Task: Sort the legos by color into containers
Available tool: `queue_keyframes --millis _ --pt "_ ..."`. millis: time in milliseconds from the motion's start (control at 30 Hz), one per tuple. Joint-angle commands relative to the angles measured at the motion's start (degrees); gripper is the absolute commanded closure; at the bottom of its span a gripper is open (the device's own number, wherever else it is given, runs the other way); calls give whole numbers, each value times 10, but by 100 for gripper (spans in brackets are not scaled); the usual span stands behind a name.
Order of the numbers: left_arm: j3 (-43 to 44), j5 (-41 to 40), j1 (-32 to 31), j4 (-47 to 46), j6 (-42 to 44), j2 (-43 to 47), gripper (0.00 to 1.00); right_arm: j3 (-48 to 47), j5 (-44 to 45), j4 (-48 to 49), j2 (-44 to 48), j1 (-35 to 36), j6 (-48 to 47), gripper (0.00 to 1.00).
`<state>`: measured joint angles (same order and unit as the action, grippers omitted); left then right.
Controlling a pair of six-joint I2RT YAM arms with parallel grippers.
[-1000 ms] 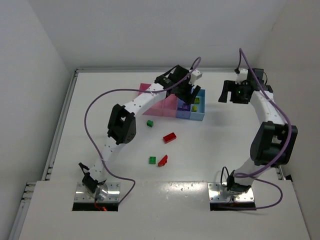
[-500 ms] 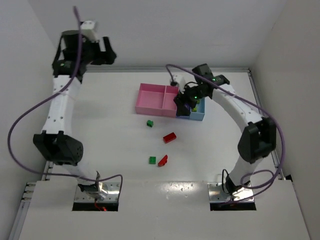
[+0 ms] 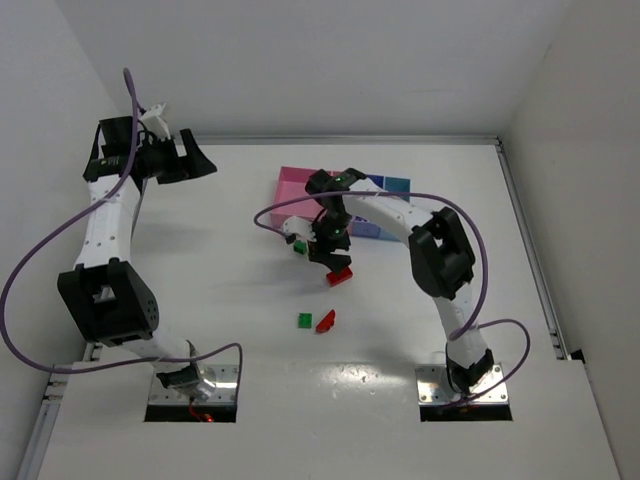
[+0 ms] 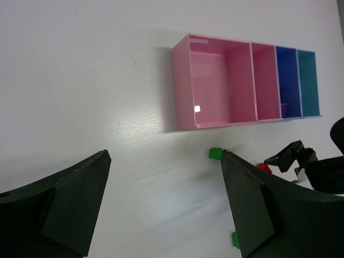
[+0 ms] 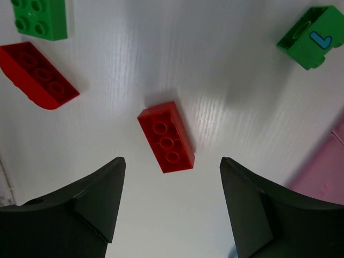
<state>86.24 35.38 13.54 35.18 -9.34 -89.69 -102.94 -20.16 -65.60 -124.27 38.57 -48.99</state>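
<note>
Abt half done, I think. 2 red bricks (image 5: 165, 137) + 2 green bricks (image 5: 40, 19) lie loose on the desk (image 3: 230, 290). The pink bins (image 4: 183, 86) are empty, and a purple bit (image 4: 283, 107) sits in the dark blue bin (image 4: 288, 75). The right pincer (image 3: 330, 255) is open and holds nothing. It hangs over one red brick; before, it was over the blue bins. The left pincer (image 4: 165, 156) is open, empty and far off. The bricks haven't moved.
</note>
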Motion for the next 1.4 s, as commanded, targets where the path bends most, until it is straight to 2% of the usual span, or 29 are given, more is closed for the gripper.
queue_keyframes --millis 0,200,533,633,667,800,867,900,1000,1167,1267,1333,1367 --pt "8 50 3 -27 -5 25 10 16 41 20 20 -3 -26 29" --pt "24 56 8 -27 -10 8 10 89 75 73 35 14 -32 29" --pt "29 62 8 -33 -16 -3 10 116 80 102 30 25 -32 29" --pt "29 62 8 -33 -16 -8 10 128 91 116 30 30 -32 31" --pt "29 62 8 -33 -16 -8 10 135 98 121 25 36 -32 33" --pt "29 62 8 -38 -16 -8 10 147 110 133 25 41 -32 52" --pt "29 62 13 -38 -16 -8 10 152 115 138 25 41 -32 57" --pt "29 62 13 -38 -16 -8 10 152 115 144 25 41 -32 65" --pt "29 62 13 -38 -16 -14 10 152 115 138 30 41 -32 80" --pt "17 62 13 -38 -16 -8 10 102 42 105 98 41 5 83" --pt "4 62 13 -49 -21 4 10 46 13 119 124 18 96 84" --pt "-1 62 13 -56 -21 9 10 27 13 160 124 -4 150 86" --pt "-1 62 13 -56 -21 9 10 8 20 188 124 -19 206 86"
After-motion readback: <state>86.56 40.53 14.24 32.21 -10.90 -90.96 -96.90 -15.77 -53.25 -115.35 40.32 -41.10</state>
